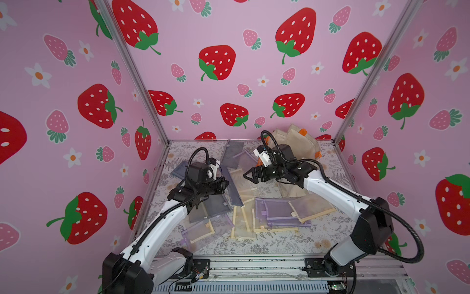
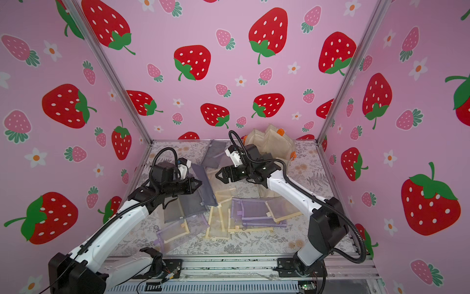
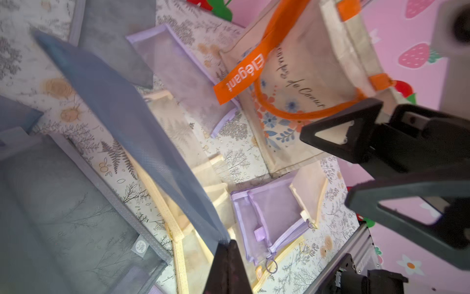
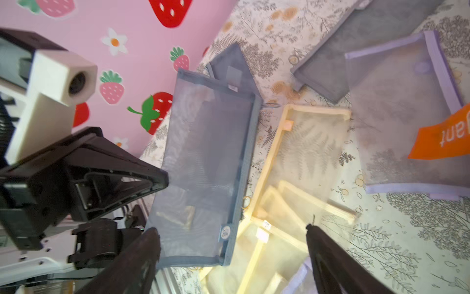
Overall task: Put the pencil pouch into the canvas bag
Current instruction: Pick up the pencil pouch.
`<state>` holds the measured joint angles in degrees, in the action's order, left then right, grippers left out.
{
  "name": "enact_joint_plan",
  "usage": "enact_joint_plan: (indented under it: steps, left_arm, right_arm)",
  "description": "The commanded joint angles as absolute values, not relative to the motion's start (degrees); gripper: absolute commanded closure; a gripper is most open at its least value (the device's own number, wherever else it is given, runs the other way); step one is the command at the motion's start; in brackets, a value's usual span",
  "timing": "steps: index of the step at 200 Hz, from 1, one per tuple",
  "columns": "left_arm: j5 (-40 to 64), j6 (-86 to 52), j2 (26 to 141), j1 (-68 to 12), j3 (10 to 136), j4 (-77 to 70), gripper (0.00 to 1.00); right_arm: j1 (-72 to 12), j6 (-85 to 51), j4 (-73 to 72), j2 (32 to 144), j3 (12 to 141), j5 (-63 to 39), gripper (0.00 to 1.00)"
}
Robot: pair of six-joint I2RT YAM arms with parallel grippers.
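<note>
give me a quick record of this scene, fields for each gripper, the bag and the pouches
left gripper: shut on blue-grey mesh pouch, held tilted above the others
right gripper: open, empty, pointing toward the left gripper
canvas bag: back right of table, behind the right arm
loose on table: purple pouch, cream pouch, grey pouch
pouch in bag: not yet

Pouch [image 4: 208, 157] (blue mesh) aloft; bag [image 1: 295, 142] rear-right
</note>
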<state>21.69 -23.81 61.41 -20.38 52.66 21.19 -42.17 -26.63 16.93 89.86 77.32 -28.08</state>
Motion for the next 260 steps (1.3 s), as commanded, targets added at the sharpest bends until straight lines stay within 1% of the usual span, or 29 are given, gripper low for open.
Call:
enact_joint_plan:
  steps: [1,38,88,113,184,214,260]
  left_arm:
    - [25.6,-20.0,56.3,-22.0,56.5,21.4,1.00]
    - [30.4,-16.2,52.7,-25.6,59.9,18.9,1.00]
    - [33.2,-14.3,53.2,-31.5,63.0,16.4,1.00]
    - [32.9,-13.8,53.6,-33.7,64.1,16.3,1.00]
    - [32.8,-13.8,52.4,-34.8,64.2,15.2,1.00]
    - [33.0,-13.5,52.4,-34.8,64.6,15.0,1.00]
    - [36.1,-14.1,53.7,-34.8,65.8,13.2,1.00]
  right_arm:
    - [-40.8,-33.3,12.6,86.5,75.2,-32.9,0.09]
    - [-39.7,-38.0,8.9,83.2,74.1,-36.5,0.08]
    - [-39.2,-50.4,-8.6,80.3,65.7,-42.4,0.05]
    - [-39.2,-52.1,-11.3,79.8,64.3,-44.1,0.05]
    - [-39.3,-58.7,-23.3,79.1,59.7,-47.2,0.03]
    - [-39.2,-58.9,-25.5,77.0,58.1,-48.1,0.01]
    - [-39.2,-59.3,-27.6,74.9,55.3,-48.4,0.00]
